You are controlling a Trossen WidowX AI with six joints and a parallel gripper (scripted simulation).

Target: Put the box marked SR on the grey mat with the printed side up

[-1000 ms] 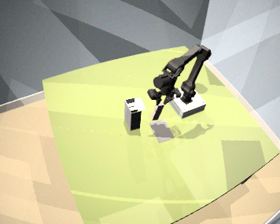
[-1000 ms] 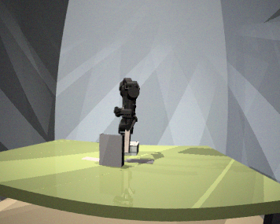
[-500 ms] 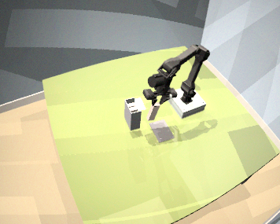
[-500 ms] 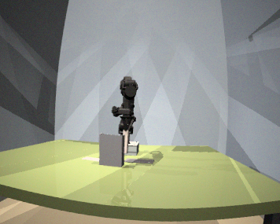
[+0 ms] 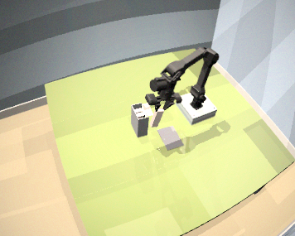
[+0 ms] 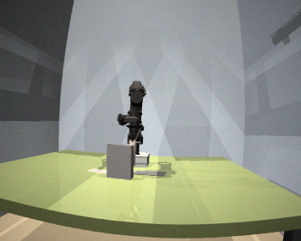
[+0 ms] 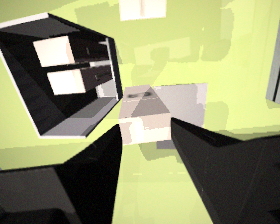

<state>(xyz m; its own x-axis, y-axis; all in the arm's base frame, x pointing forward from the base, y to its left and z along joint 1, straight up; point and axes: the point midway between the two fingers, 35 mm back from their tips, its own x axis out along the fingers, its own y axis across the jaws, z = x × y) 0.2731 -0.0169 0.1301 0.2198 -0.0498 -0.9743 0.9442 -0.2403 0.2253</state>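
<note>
Box [image 5: 157, 118] [image 6: 132, 143] [image 7: 145, 129] pinched between the two fingers of the claw [image 5: 162, 108] [image 6: 135, 139] [image 7: 144, 125], gripped near its upper end. In the top view, near the middle of the frame, between bin [image 5: 139, 126] [image 6: 119, 161] [image 7: 80, 119] and grey mat [image 5: 170, 137] [image 6: 150, 173] [image 7: 189, 100], outside the bin. Long axis running down from the claw, lower end leaning slightly toward lower left in the top view; upright more than flat.

Key relation: mat at lower right of the held box in the top view; in the wrist view, beyond the box and out to its right, partly hidden behind it. Bin at upper left of the wrist frame, with two boxes [image 5: 140, 114] [image 7: 60, 67] standing inside.

Dark mark on the long face turned toward the top of the wrist frame. Too blurred to read; cannot confirm SR from here. Probably the printed side.

Judged step: carrying away from the mat toward the bin, nothing laid down yet. Next, likely needs a shift over the bin, then lowering into it with the long axis upright. Main risks: knocking the boxes inside, or letting go while still outside the bin. After that, release and back off, touching nothing.
</note>
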